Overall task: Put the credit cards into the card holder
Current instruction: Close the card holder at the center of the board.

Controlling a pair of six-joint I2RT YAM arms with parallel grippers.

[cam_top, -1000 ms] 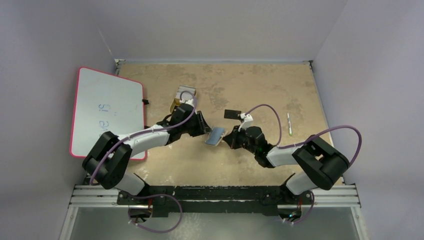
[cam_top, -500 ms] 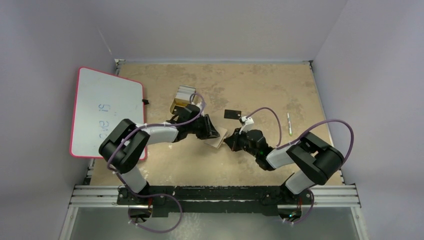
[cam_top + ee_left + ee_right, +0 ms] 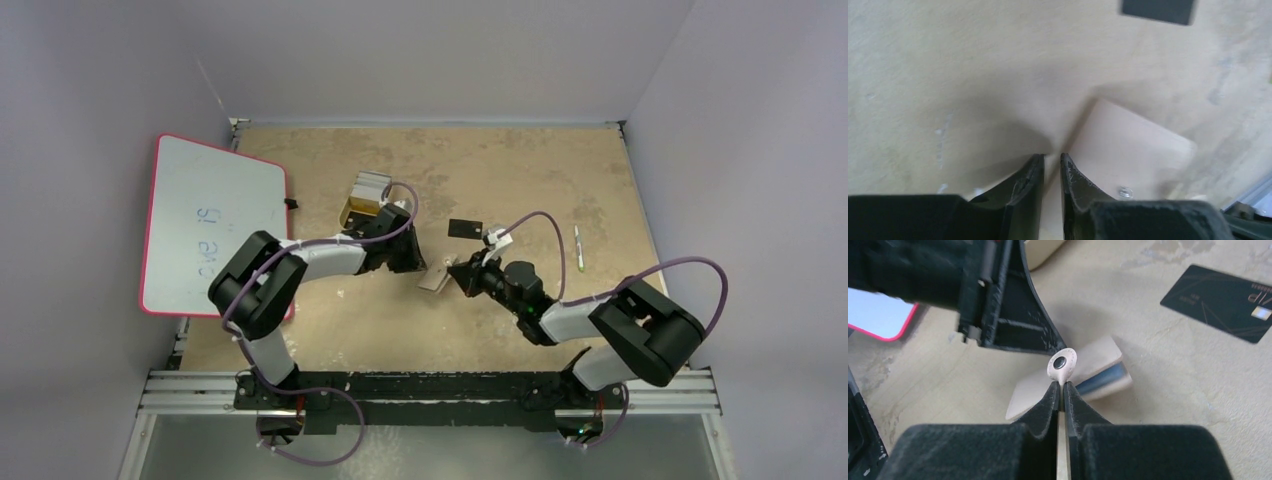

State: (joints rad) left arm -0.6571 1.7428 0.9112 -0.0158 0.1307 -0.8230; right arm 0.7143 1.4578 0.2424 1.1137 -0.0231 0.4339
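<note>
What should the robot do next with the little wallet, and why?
Probably spread the card holder wider: the right gripper pinches its snap tab, the left gripper straddles a flap edge with narrow jaws, and the black card lies outside it.

The card holder point(image 3: 434, 279) lies between the left hand point(image 3: 418, 268) and right hand point(image 3: 463, 277), a card point(image 3: 465, 228) behind it.

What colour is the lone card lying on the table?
The card is black, clearest in the right wrist view.
</note>
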